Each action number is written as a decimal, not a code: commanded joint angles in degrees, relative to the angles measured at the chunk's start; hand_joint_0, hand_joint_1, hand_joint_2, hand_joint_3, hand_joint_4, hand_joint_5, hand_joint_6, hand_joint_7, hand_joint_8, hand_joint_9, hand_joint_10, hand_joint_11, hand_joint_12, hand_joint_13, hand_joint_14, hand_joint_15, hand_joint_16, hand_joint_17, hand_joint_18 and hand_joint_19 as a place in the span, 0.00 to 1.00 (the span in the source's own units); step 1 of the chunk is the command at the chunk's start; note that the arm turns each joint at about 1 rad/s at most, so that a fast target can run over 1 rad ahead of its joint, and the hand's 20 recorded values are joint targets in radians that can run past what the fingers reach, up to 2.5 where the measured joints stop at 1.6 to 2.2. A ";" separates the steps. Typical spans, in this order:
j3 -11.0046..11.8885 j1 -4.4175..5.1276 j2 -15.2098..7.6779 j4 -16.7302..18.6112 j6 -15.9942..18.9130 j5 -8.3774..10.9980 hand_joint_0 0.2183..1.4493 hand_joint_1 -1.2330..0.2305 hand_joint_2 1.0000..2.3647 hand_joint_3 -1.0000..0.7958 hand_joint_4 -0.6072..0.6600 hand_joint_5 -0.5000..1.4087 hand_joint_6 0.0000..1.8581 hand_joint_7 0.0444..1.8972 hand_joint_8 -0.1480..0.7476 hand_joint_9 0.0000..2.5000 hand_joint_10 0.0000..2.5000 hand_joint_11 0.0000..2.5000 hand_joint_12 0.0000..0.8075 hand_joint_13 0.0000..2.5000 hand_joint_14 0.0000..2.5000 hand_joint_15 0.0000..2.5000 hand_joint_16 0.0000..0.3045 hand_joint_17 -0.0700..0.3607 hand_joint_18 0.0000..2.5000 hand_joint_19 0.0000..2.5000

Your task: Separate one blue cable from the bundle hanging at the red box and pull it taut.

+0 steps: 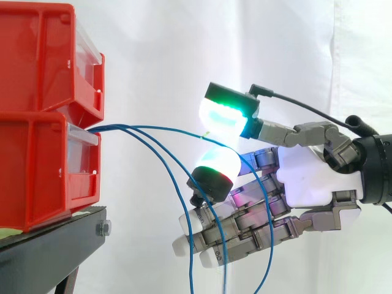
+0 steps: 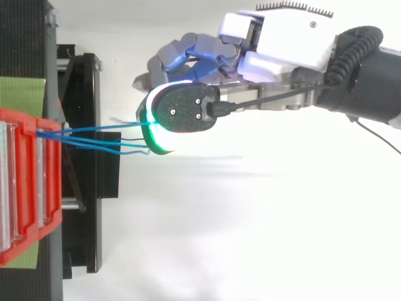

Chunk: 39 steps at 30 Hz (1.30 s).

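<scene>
Three thin blue cables leave the front of the lower red bin [image 1: 43, 171] and sag down to the right. The topmost blue cable [image 1: 153, 127] arcs into the narrow gap between two green-white glowing pads [image 1: 223, 116] of my hand [image 1: 306, 177] and drops in front of the lower fingers. Those two pads are still apart around it; the other fingers lie straight below. The other two cables [image 1: 184, 202] hang in front of those lower fingers. From above, the cables [image 2: 94, 145] run from the bin [image 2: 25, 188] to a spot under the upper pad [image 2: 182, 110].
A second red bin [image 1: 43, 55] is stacked on the lower one, both on a black stand [image 1: 49, 251] at the left. A white curtain hangs behind. Open space lies to the right of the bins, around the arm.
</scene>
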 commanded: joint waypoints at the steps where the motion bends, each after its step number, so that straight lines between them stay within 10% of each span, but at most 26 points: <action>1: 0.00 0.00 0.00 0.00 0.00 0.00 0.30 0.47 0.01 0.34 0.61 0.17 0.46 0.68 0.47 0.30 0.01 0.23 0.37 0.13 0.00 0.04 0.12 0.35 0.09 0.04; 12: 0.00 0.00 0.00 0.00 0.00 -0.09 0.30 0.33 0.02 0.44 0.62 0.16 0.47 0.72 0.46 0.29 0.01 0.23 0.38 0.12 0.00 0.04 0.12 0.36 0.09 0.04; 23: 0.00 0.00 0.00 0.00 0.00 0.00 0.38 0.30 0.00 0.28 0.59 0.15 0.48 0.68 0.44 0.27 0.01 0.23 0.38 0.12 0.00 0.03 0.12 0.36 0.09 0.02; 39: 0.00 0.00 0.00 0.00 0.00 0.00 0.37 0.31 0.00 0.31 0.56 0.16 0.48 0.76 0.44 0.28 0.01 0.23 0.37 0.13 0.00 0.03 0.12 0.35 0.09 0.02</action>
